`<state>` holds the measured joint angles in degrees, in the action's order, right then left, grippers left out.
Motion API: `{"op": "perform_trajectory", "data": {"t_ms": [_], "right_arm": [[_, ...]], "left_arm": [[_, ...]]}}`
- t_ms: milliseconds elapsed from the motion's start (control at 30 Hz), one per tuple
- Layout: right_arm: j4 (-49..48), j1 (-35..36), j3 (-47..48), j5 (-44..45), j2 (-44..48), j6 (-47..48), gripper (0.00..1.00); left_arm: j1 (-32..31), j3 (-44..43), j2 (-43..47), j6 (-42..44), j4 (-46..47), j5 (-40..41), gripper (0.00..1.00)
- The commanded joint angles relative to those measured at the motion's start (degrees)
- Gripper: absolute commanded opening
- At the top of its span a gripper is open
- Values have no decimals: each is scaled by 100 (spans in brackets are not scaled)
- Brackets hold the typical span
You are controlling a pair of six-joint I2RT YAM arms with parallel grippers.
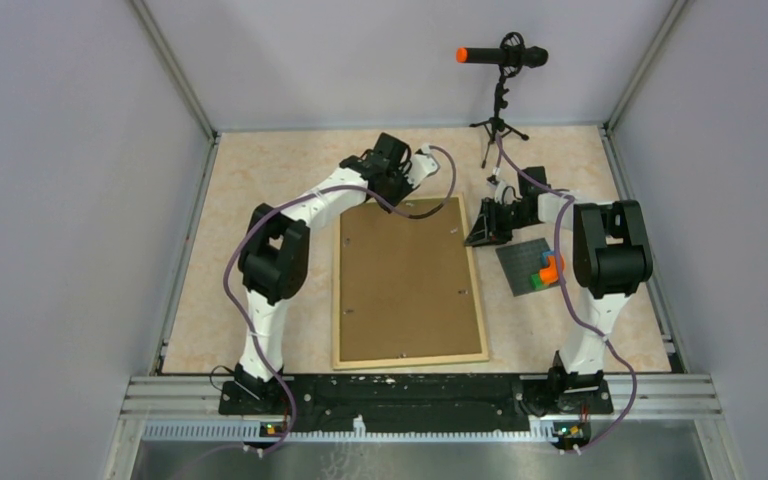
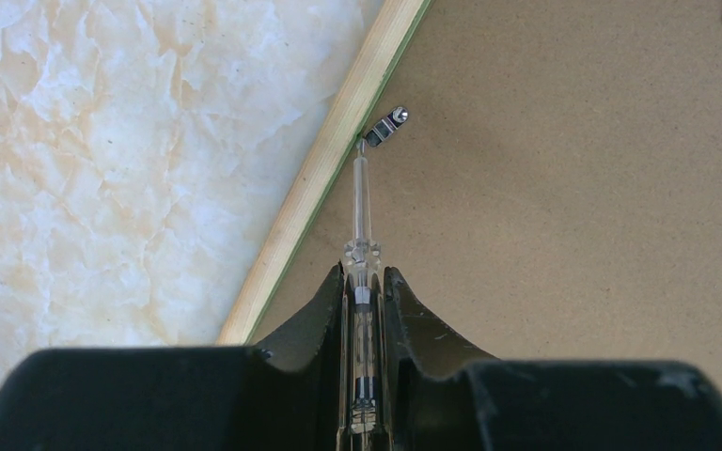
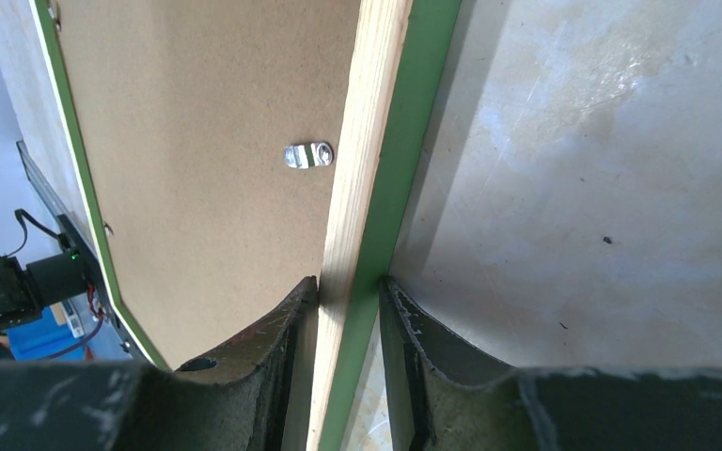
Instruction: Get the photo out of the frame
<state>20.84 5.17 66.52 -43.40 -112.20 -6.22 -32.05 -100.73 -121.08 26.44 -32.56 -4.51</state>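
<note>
Now | step: unclipping frame back | left gripper clamped on clear tool, tip at metal clip | right gripper pinching frame edge | next: swivel clip aside.

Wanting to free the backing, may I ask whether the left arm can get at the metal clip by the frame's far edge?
Likely yes: the clear tool in the left gripper has its tip at that clip, with nothing over the frame's bare back; the right gripper clamps a side edge.

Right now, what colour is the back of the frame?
The frame has a plain brown back; the left wrist view shows it best.
</note>
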Motion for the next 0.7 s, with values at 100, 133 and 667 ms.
{"op": "perform_trajectory", "data": {"t_ms": [100,133,667], "right_arm": [[-1,-60,54,455,-252,182,30],[-1,-60,55,459,-252,185,30],[4,-60,46,481,-259,186,30]], "left_arm": [[-279,209,436,55,-772,-735,0],[-291,225,462,55,-779,-729,0],[-516,440,758,-79,-755,-643,0]]}}
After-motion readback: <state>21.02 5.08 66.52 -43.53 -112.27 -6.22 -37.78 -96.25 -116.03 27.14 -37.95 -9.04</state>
